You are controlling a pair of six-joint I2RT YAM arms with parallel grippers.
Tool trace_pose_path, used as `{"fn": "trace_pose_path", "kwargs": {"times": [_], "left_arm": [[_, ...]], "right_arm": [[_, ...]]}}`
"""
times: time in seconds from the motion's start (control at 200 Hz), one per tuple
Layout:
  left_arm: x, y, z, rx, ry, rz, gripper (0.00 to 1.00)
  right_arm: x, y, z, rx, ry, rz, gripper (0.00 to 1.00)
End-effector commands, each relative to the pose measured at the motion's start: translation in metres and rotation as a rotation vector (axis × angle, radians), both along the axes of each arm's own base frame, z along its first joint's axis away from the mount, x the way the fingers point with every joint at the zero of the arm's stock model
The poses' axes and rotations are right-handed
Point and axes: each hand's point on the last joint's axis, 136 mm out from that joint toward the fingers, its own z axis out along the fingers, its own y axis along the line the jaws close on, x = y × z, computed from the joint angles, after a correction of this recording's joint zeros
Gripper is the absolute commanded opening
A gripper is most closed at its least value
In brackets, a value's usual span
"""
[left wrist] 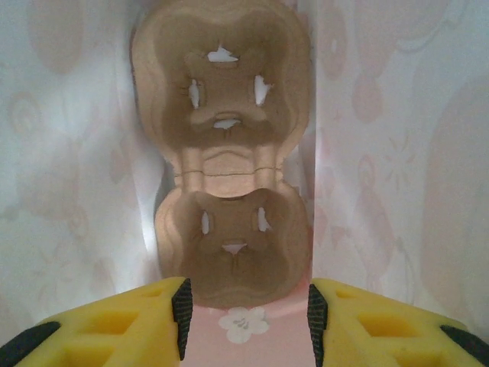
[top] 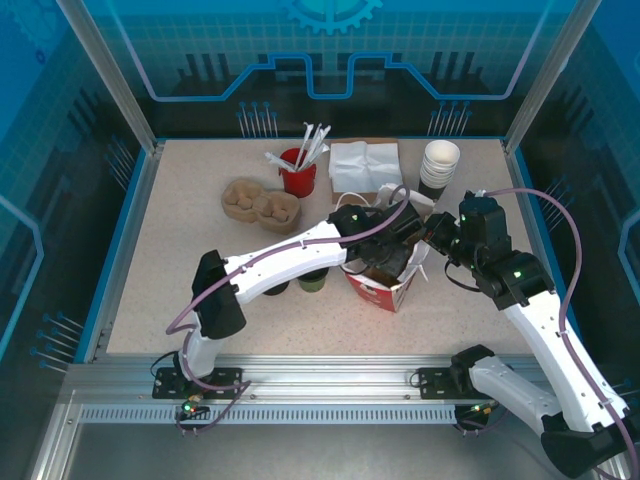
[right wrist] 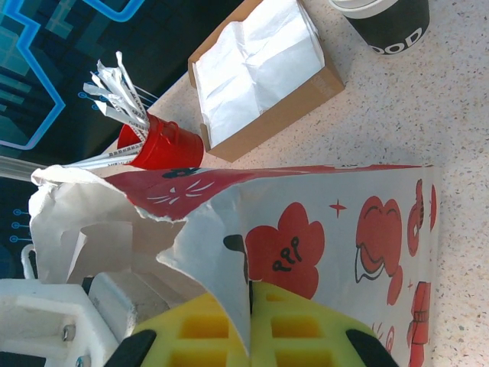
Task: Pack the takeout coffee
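Observation:
The red-and-white paper bag (top: 385, 285) stands mid-table. My left arm reaches down into it. Inside, my left gripper (left wrist: 246, 321) is open with nothing between its pads, well above a brown pulp cup carrier (left wrist: 225, 145) lying on the bag's pink floor. My right gripper (right wrist: 250, 306) is shut on the bag's torn top edge (right wrist: 221, 245) and shows at the bag's right side (top: 432, 238). The takeout coffee (top: 312, 281), a small olive-sided cup, peeks out from under my left forearm, left of the bag. Its top is hidden.
A dark round thing (top: 275, 288) sits beside the coffee. Along the back are a second pulp carrier (top: 258, 200), a red holder of wrapped straws (top: 298, 172), a napkin box (top: 365, 165) and stacked cups (top: 438, 165). A black cup (right wrist: 386, 23) stands past the bag.

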Motion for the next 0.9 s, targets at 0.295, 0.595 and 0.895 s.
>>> {"fn": "trace_pose_path", "kwargs": {"times": [0.295, 0.595, 0.895], "left_arm": [[-0.002, -0.003, -0.042, 0.037, 0.148, -0.03, 0.43], [-0.001, 0.002, -0.059, 0.026, 0.218, -0.01, 0.43], [-0.003, 0.004, -0.082, 0.044, 0.271, -0.002, 0.43]], "right_arm": [[-0.004, 0.003, 0.006, 0.024, -0.027, 0.006, 0.0], [-0.005, 0.001, 0.006, 0.018, -0.038, 0.004, 0.0], [-0.006, -0.002, 0.006, 0.002, -0.046, -0.005, 0.0]]}}
